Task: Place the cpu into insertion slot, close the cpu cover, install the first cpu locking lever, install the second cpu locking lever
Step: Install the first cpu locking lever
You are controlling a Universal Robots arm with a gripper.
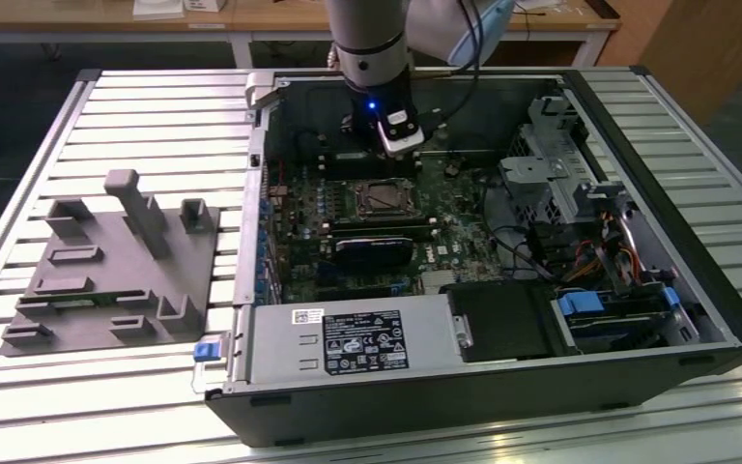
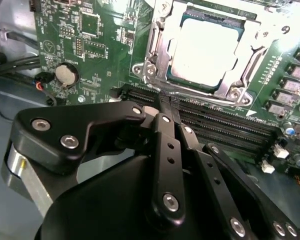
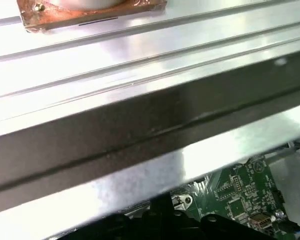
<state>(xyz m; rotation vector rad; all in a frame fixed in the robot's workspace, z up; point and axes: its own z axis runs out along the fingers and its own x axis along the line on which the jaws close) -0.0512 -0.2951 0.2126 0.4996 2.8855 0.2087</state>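
Inside the insertion slot [image 2: 202, 50] lies the cpu [image 2: 202, 42] flat (metal top upward), tool [image 2: 162, 102] closed, empty.

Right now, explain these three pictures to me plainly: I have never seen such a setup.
The exterior view shows a robot arm reaching down into an open computer case that lies on a slatted metal table. A grey plastic fixture sits on the table at the exterior view's left. The other two pictures come from cameras riding on the arm's wrist. In the second wrist view, the black gripper hangs over the green motherboard, empty, its fingers together. The cpu already sits in the insertion slot, with the cpu cover framing it.
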